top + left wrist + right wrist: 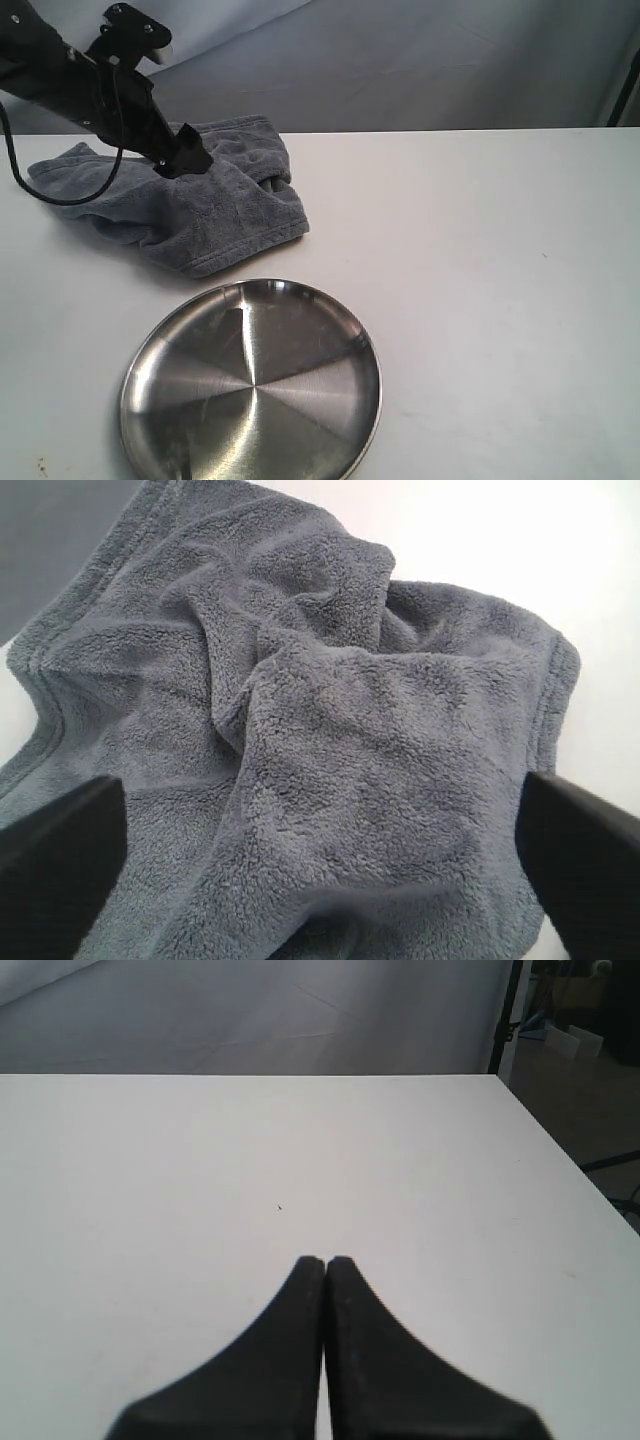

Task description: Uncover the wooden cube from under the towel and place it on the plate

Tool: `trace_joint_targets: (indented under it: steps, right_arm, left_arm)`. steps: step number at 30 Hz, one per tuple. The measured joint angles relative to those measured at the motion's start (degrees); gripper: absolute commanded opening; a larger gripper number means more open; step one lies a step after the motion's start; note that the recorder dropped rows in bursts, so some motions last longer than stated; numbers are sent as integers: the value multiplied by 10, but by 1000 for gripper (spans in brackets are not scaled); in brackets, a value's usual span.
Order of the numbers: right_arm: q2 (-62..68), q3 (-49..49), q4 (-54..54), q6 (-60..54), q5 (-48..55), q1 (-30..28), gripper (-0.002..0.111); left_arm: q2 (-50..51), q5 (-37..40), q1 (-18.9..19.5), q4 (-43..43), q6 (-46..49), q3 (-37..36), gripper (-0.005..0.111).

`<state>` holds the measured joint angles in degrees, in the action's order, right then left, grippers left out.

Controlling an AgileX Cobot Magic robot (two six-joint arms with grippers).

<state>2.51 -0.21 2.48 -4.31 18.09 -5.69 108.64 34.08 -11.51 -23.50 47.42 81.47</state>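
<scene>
The blue-grey towel (220, 210) lies bunched on the white table at the back left and bulges upward in the middle. No wooden cube shows in any view; it is hidden. My left gripper (183, 160) is above the towel. In the left wrist view the towel (330, 730) fills the picture, and the left gripper (320, 782) stands open with its fingers wide on either side of a raised fold. The steel plate (250, 385) sits empty in front of the towel. My right gripper (326, 1260) is shut over bare table.
The white table (480, 280) stretches to the right of the towel and plate. A grey backdrop hangs behind its far edge. The table's right edge (560, 1150) and a dark stand beyond it show in the right wrist view.
</scene>
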Motion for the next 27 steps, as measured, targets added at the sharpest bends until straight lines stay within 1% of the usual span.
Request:
trace_joint_targets:
  steps: [5,15,24,27]
  right_arm:
    - [0,0,0,0,0,0,0]
    - [0,0,0,0,0,0,0]
    - [0,0,0,0,0,0,0]
    - [0,0,0,0,0,0,0]
  left_arm:
    - [7,-3,0,0,-1,0,104]
    - [67,-3,0,0,-2,0,104]
    - [70,-3,0,0,-5,0,104]
    - [70,-8,0,0,-25,0,104]
